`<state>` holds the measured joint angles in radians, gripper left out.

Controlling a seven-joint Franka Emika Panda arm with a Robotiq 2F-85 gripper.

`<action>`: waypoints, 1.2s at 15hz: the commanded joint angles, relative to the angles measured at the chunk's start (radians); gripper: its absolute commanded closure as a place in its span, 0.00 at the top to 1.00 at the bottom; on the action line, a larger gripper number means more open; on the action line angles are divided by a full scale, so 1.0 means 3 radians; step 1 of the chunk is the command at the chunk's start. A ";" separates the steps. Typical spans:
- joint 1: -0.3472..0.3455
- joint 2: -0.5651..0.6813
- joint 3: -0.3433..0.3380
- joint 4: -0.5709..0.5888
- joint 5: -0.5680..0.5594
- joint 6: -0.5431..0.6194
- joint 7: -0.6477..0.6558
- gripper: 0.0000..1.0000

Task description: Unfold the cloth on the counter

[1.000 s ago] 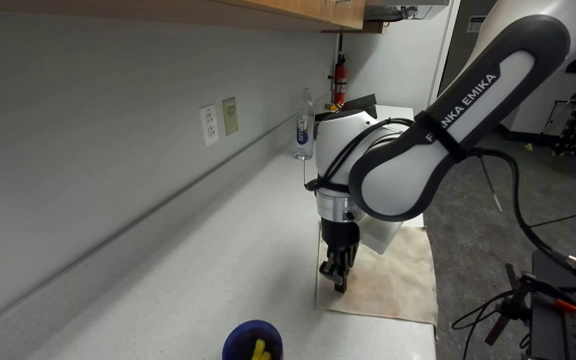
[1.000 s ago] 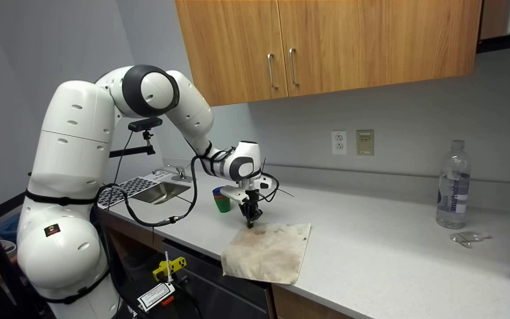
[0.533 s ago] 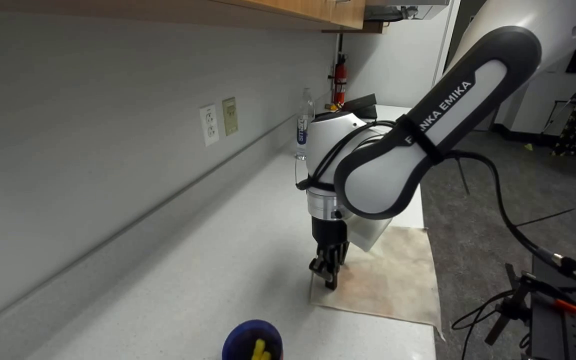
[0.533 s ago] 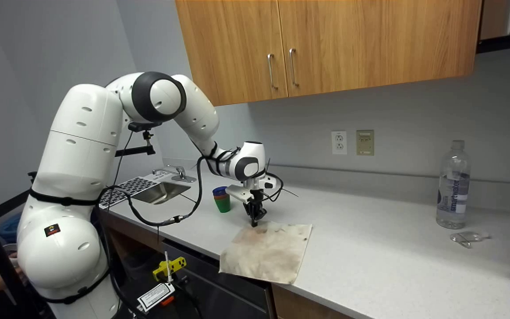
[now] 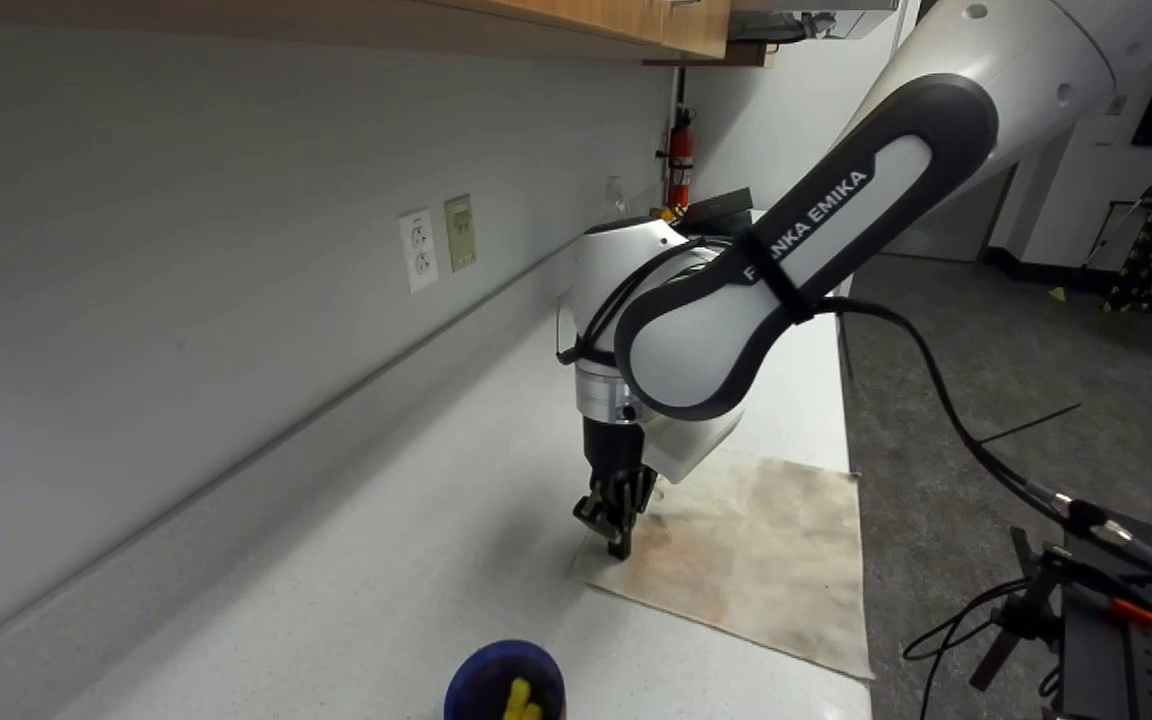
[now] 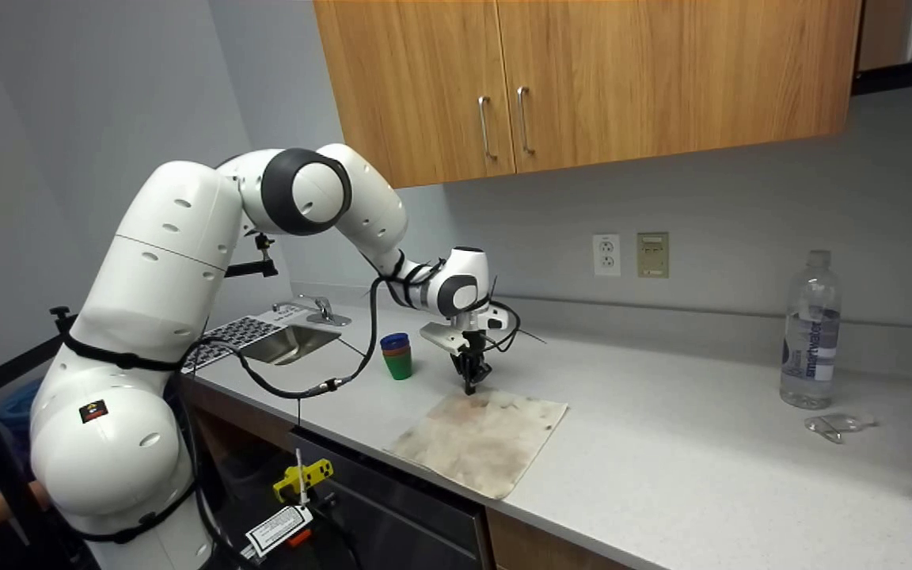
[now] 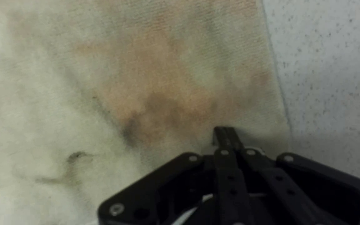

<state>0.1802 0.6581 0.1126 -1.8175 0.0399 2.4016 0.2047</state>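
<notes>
The beige, blotchy cloth (image 6: 488, 443) lies spread flat on the white counter (image 6: 646, 443), with one corner at the front edge. In both exterior views it sits askew to that edge. My gripper (image 5: 619, 552) points straight down onto the cloth's corner area on the wall side. Seen from the wrist, the black fingertips of the gripper (image 7: 227, 128) meet, with no cloth visible between them. They appear to touch the stained fabric (image 7: 155, 72), a little inside its border, and bare counter (image 7: 330, 78) shows beyond. The cloth directly under the tips is hidden.
Stacked coloured cups (image 6: 397, 360) stand behind the gripper towards the sink (image 6: 290, 345). A water bottle (image 6: 810, 340) and a clear plastic piece (image 6: 836, 426) are farther along the counter. The wall (image 5: 266, 250) runs along the back, with wooden cabinets (image 6: 606, 79) above.
My shut gripper has moved towards the wall, and the cloth has slid and turned with it. The fabric's overhang at the front edge has shrunk.
</notes>
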 commanded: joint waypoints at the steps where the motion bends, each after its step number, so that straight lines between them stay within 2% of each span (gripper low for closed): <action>1: 0.0030 0.0391 -0.0033 0.0513 0.0066 -0.0089 0.0015 0.00; 6: 0.0032 0.0385 0.0007 0.0625 0.0092 -0.0273 0.0003 0.00; 12: 0.0083 -0.0006 0.0035 0.0355 0.0009 -0.0660 -0.0061 0.00; 18: 0.0162 -0.0566 -0.0038 -0.0031 -0.0149 -0.0624 -0.0006 0.00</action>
<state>0.2179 0.6099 0.1183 -1.7236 0.0204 2.2283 0.2020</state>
